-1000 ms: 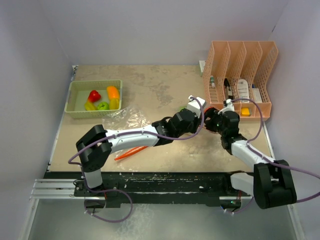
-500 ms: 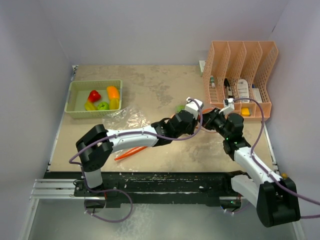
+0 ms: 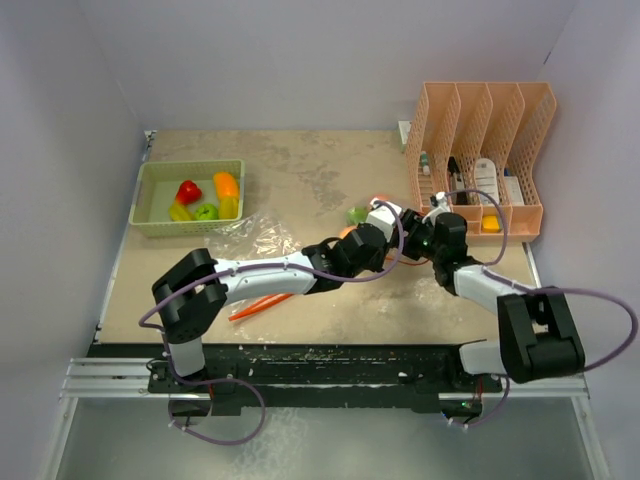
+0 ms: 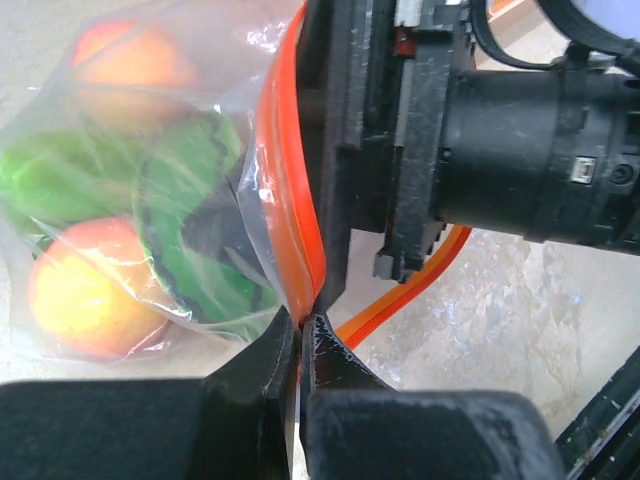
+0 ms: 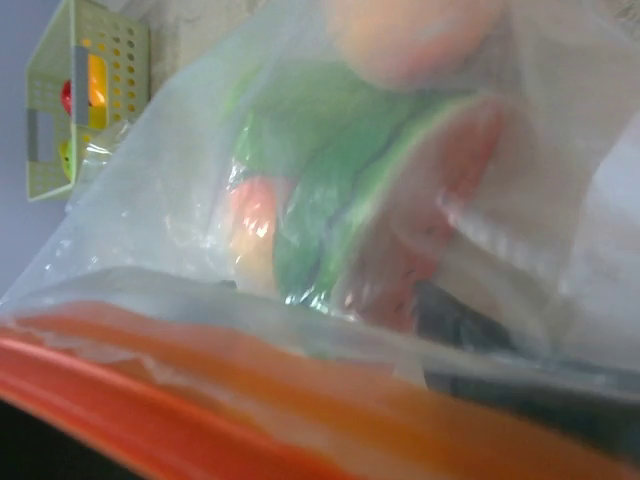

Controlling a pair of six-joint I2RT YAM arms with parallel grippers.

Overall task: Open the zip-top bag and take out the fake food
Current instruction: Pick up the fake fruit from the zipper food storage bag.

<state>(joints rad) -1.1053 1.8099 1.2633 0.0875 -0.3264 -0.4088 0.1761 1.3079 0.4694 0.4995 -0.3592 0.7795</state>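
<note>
left gripper (image 4: 300, 335) pinched shut on the orange zip strip (image 4: 283, 190) of the zip-top bag (image 4: 235, 110), just left of the peach file rack (image 3: 480, 112). right gripper (image 3: 420, 232) at same seal, jaws can't tell. fake food (image 4: 85, 300) inside (peaches, green bits). film prob thin + slippery; grab the stiffer strip.

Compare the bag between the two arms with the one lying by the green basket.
The held bag contains food, green and peach pieces; the loose bag by the basket looks empty. The held bag is pinched at its orange zip strip by the left fingers; the loose bag lies crumpled on the table, untouched. Both are clear plastic.
</note>
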